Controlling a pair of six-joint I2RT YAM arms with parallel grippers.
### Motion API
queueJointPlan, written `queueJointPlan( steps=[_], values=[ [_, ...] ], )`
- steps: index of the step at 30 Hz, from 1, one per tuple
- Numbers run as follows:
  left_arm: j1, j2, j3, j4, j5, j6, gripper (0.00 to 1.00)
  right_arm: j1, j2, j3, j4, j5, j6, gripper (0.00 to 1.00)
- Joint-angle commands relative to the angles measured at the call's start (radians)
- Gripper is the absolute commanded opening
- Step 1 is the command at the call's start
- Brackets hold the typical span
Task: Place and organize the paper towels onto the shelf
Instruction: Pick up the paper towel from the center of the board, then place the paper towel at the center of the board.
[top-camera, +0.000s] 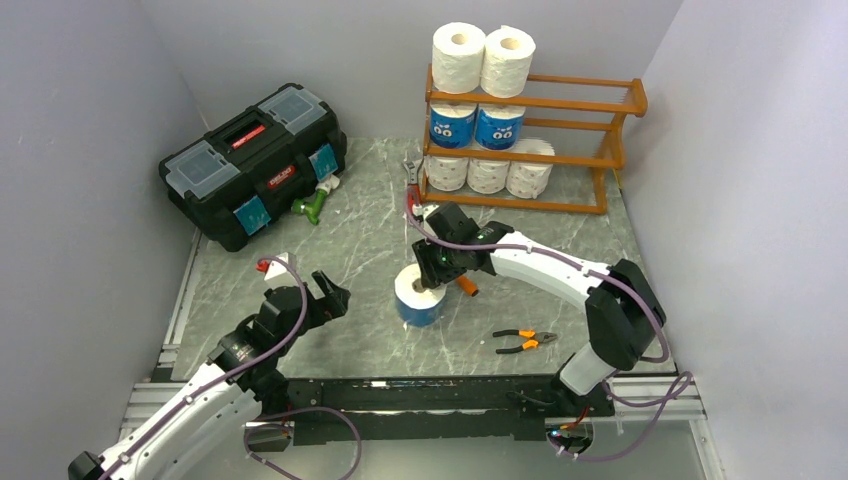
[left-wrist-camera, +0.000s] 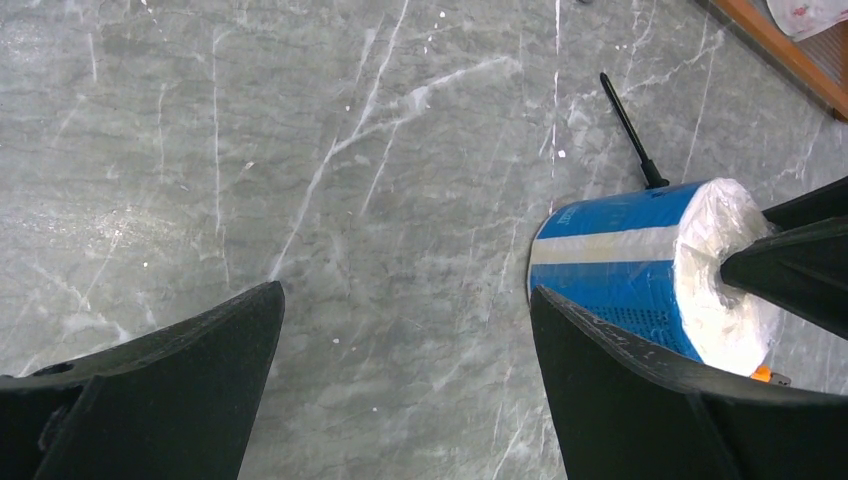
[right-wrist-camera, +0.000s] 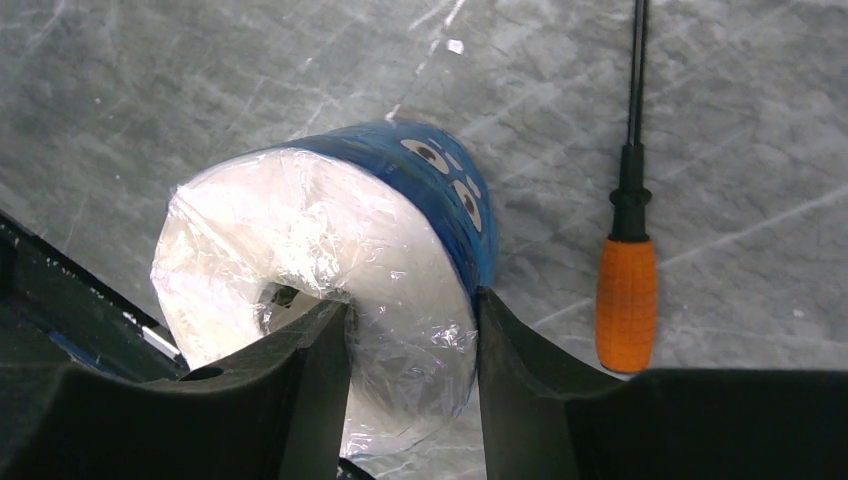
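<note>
One blue-wrapped paper towel roll (top-camera: 418, 297), upright on the grey marble-look tabletop (top-camera: 350, 230), well apart from the orange-brown wooden shelf (top-camera: 585, 104). Light, soft, film likely slippery. Right gripper (right-wrist-camera: 412, 318) pinches its wall, one finger apparently inside the core. Left gripper (left-wrist-camera: 405, 330) spread, empty.

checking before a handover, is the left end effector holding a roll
No, the left end effector is wide open with nothing in it, and the blue roll sits outside it.

Blue roll (right-wrist-camera: 300, 220) partly behind jaws
</note>
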Motion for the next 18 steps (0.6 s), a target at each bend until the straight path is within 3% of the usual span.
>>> queueJointPlan(
  steps=[1, 5, 7, 10, 13, 15, 18],
  values=[
    [-0.001, -0.012, -0.004, 0.026, 0.011, -0.017, 0.99, -0.003, -0.095, 0.059, -0.039, 0.082, 0.086, 0.26],
    [-0.002, -0.029, -0.018, 0.038, 0.019, -0.026, 0.99, -0.07, -0.161, 0.068, -0.07, 0.21, 0.201, 0.16],
    [-0.001, -0.029, -0.021, 0.043, 0.025, -0.028, 0.99, -0.133, -0.192, 0.053, -0.071, 0.248, 0.293, 0.16],
    [-0.001, -0.022, -0.024, 0.047, 0.036, -0.03, 0.99, -0.289, -0.256, 0.006, -0.089, 0.33, 0.495, 0.13],
    [-0.001, -0.021, -0.026, 0.051, 0.047, -0.032, 0.99, -0.352, -0.334, -0.035, -0.148, 0.504, 0.755, 0.05],
    [-0.002, -0.022, -0.027, 0.056, 0.054, -0.032, 0.99, -0.368, -0.364, -0.039, -0.198, 0.615, 0.914, 0.06],
    [-0.002, -0.016, -0.029, 0.068, 0.071, -0.029, 0.99, -0.406, -0.347, -0.017, -0.273, 0.677, 1.11, 0.18]
  ],
)
